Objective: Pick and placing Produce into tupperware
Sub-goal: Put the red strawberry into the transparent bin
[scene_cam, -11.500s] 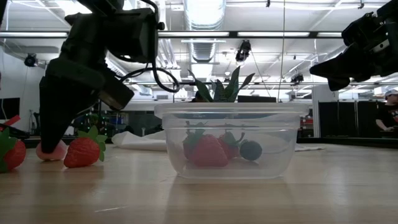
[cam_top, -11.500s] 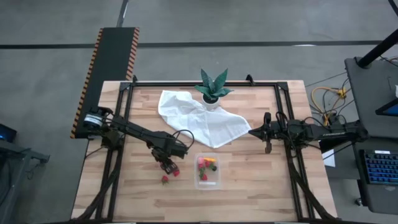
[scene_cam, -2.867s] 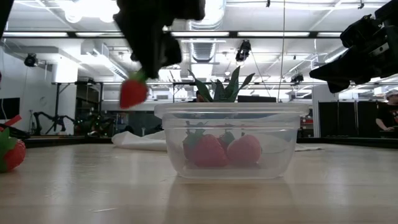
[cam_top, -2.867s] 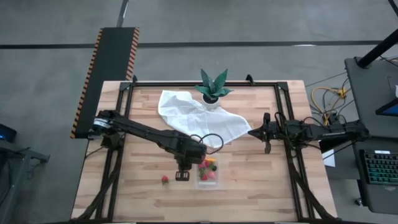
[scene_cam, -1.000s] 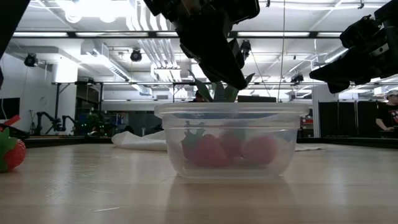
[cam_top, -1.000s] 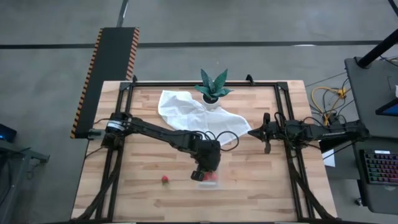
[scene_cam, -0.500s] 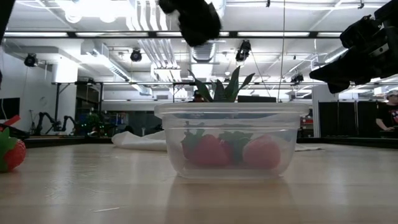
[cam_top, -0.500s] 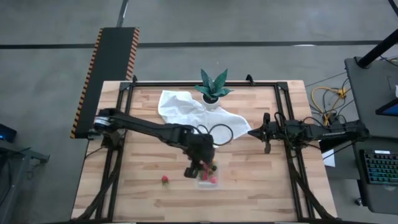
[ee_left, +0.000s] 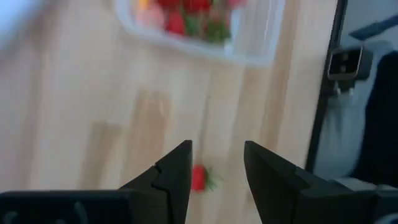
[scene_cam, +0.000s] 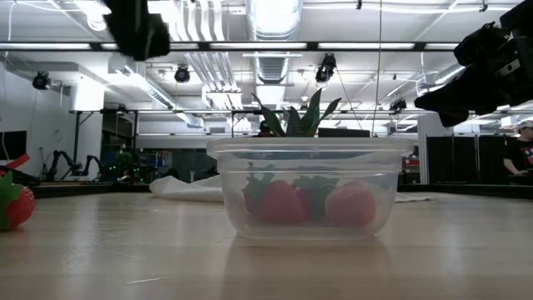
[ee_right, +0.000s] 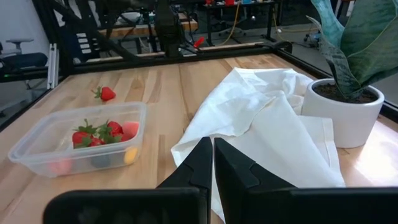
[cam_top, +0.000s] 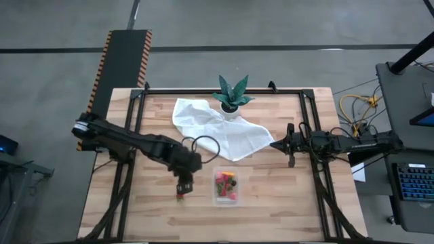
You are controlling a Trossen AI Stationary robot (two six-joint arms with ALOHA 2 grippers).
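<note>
One more strawberry (scene_cam: pixel 351 205) in the tupperware (cam_top: pixel 226 187); left tool (cam_top: pixel 183 189) now empty, spread above a loose strawberry (ee_left: pixel 199 177).

Bright overhead ceiling lights, soft shadows — left wrist view motion-blurred

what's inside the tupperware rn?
The tupperware holds several red strawberries, a pink piece, an orange-yellow piece and a dark round piece. Anything beneath the strawberries is hidden.
</note>
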